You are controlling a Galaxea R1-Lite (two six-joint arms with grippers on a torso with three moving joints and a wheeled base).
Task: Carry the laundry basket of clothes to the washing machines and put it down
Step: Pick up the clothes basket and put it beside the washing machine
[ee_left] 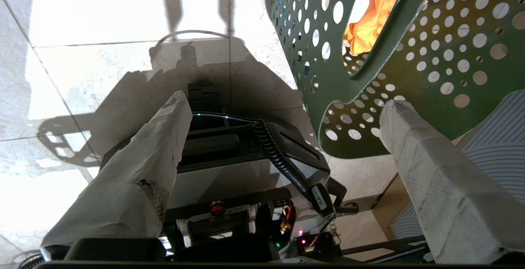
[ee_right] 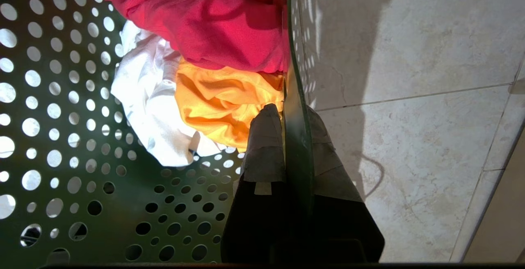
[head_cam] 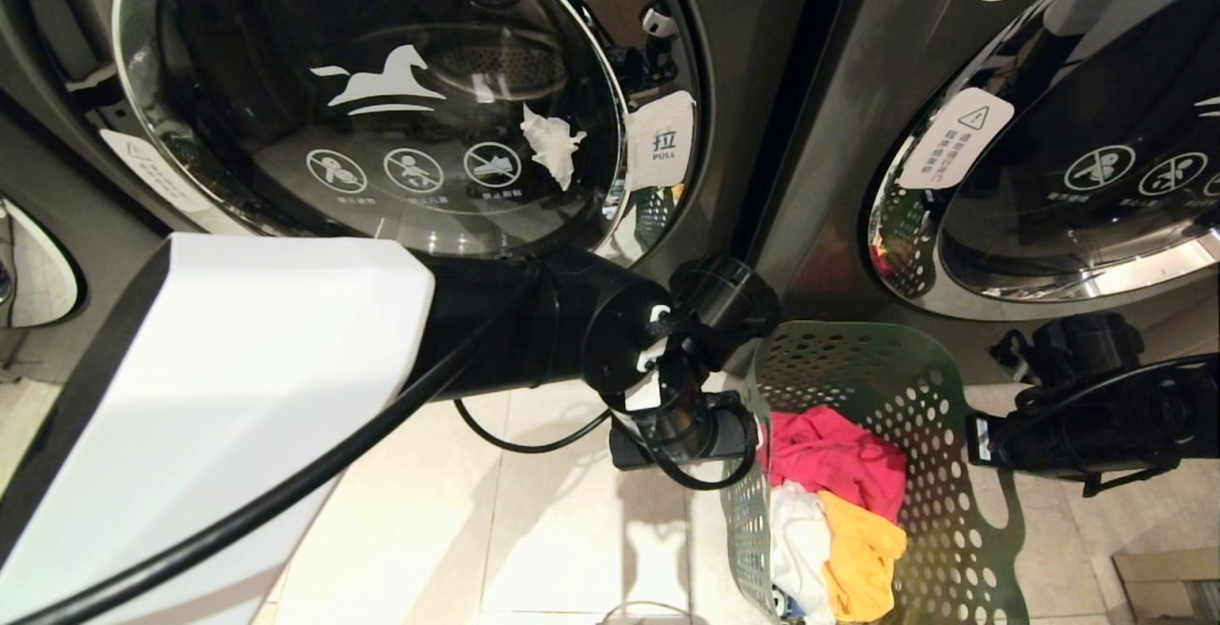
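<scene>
Right gripper (ee_right: 287,137) clamped on the rim of the laundry basket (head_cam: 896,387), left gripper (ee_left: 283,113) spread wide just beside its other wall, holding nothing. Stiff but light, probably; best taken by rim or handle cut-outs, the clothes (head_cam: 839,501) soft inside. Beyond, on the washing machines (head_cam: 381,91): horse logo, "PULL" label (head_cam: 660,141).

open floor (head_cam: 534,530) left of laundry basket (head_cam: 915,396), washing machines (head_cam: 381,82) behind

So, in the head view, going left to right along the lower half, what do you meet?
White arm housing → left end effector → laundry basket holding the clothes → right arm → cardboard box corner.
</scene>
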